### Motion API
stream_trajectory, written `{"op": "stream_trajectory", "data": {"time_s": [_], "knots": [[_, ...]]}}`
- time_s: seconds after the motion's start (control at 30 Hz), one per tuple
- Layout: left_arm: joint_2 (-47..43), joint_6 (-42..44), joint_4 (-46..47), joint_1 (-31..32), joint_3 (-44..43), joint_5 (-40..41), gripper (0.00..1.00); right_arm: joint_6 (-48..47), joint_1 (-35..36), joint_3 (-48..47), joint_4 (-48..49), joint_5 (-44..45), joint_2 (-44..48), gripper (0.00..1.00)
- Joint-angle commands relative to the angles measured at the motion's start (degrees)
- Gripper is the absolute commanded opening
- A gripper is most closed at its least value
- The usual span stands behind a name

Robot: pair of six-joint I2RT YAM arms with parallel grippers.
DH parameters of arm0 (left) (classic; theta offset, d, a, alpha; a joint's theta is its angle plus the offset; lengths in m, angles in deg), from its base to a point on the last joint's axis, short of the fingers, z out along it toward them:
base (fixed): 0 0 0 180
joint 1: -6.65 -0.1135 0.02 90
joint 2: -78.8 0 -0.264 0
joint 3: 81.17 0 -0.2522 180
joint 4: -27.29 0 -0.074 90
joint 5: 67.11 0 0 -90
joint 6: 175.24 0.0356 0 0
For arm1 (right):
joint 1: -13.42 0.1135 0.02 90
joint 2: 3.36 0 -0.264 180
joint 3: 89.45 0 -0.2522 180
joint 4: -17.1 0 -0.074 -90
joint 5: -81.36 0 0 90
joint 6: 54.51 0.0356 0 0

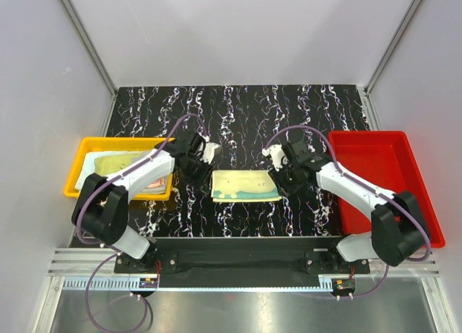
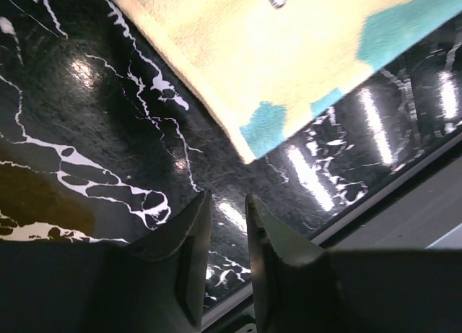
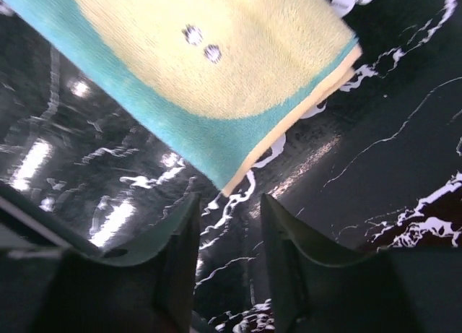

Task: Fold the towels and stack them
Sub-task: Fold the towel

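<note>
Right now my left tool (image 2: 227,200) is released: jaws a narrow gap apart, only worktop (image 1: 238,116) showing between them, nothing held. My right tool (image 3: 229,200) is the same, with a slightly wider gap and nothing in it. Both hang low over the worktop, the left one just off the left end of the folded towel (image 1: 245,186) and the right one just off its right end. Neither touches it, as far as I can see.

The folded towel lies flat mid-worktop between my tools. It is yellow-green with a teal border and a few small dark marks. The right wrist view shows two layers at the near corner, with the edges nearly lined up. The fold looks tidy to me. I can't tell whether it needs a second fold.

Further out on the left, the yellow tray (image 1: 115,141) holds more towels (image 1: 119,167). A pale green one on light blue is on top, and a pink edge peeks out at the tray's near right corner. I can't tell whether any of them is folded. On the right is the red tray (image 1: 382,174), well apart from the folded towel, and I see no cloth in it.

Progress, my call: late. One towel is folded and lying loose, and a stack of towels is in the yellow tray. Left to do: park this towel on the stack in the yellow tray.
</note>
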Motion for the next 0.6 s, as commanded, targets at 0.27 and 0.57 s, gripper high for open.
{"op": "stream_trajectory", "data": {"time_s": [0.27, 0.57], "knots": [[-1.9, -15.9, 17.7, 0.3, 3.3, -11.0, 0.29, 16.9, 0.3, -10.2, -1.4, -15.0, -2.5, 0.27], [5.1, -24.1, 24.5, 0.3, 11.8, -7.4, 0.29, 24.5, 0.0, -2.0, 6.7, -15.3, -13.0, 0.00]]}}
